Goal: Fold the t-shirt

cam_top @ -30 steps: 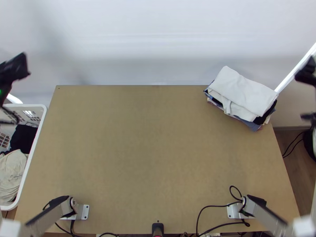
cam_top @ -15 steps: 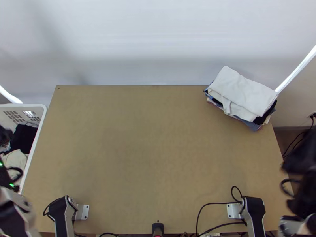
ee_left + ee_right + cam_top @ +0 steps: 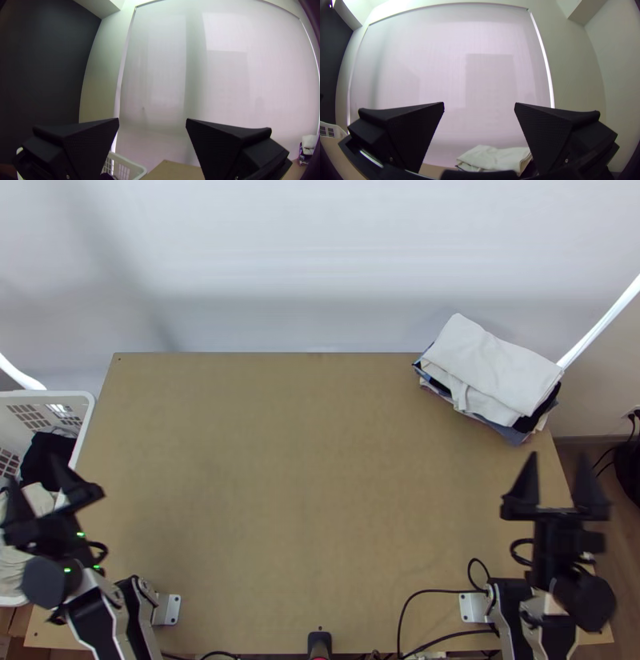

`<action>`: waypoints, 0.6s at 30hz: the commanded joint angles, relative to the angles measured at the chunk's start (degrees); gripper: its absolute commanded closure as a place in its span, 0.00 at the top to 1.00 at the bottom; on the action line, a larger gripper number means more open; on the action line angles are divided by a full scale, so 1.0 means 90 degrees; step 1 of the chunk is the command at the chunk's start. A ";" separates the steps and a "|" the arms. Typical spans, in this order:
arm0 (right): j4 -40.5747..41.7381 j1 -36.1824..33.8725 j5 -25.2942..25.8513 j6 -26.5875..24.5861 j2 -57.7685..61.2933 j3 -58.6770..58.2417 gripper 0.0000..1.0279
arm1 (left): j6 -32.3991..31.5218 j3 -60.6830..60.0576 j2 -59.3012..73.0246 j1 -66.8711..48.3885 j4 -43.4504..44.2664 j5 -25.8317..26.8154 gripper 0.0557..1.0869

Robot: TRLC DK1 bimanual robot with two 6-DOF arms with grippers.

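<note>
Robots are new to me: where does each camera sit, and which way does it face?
Top view: high over the near edge of the table, looking steeply down; left arm and right arm show.
Left wrist view: on the left wrist, facing the blind; left fingers show, open.
Right wrist view: on the right wrist, facing the blind; right fingers show, open.
Both wrist views share the blind, basket and cloth pile.
</note>
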 commanded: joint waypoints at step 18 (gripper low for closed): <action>-0.2159 0.0305 0.0091 -0.0195 -0.0008 -0.1373 0.96 | 0.0293 -0.1339 -0.0353 -0.1319 -0.1512 -0.0017 0.95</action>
